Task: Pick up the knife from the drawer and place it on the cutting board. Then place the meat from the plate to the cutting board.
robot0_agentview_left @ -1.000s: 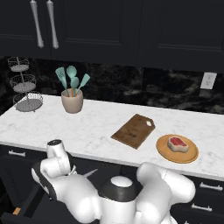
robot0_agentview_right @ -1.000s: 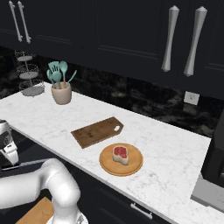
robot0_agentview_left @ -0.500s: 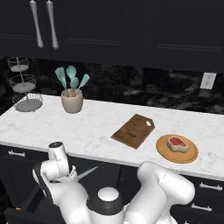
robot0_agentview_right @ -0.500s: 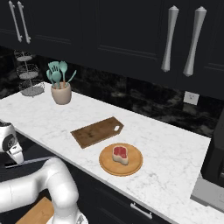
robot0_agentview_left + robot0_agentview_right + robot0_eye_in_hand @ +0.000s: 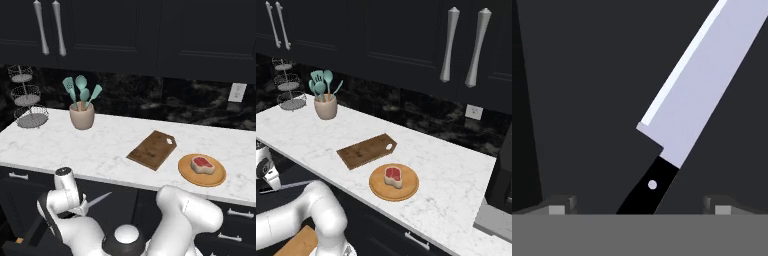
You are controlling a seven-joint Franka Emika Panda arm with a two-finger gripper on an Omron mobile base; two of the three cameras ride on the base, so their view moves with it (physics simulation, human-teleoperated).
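Left base view shows the arm folded low before the counter, the gripper (image 5: 80, 206) below the counter edge, open around the knife (image 5: 97, 200), blade slanting outward. Hand view: knife (image 5: 699, 100) between the fingertips (image 5: 561, 205).

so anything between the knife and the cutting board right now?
Nothing visible on the board itself: the cutting board lies bare on the counter. The knife sits at the gripper below the counter's front edge, so it must rise past that edge first. The meat is beside the board, on the plate.
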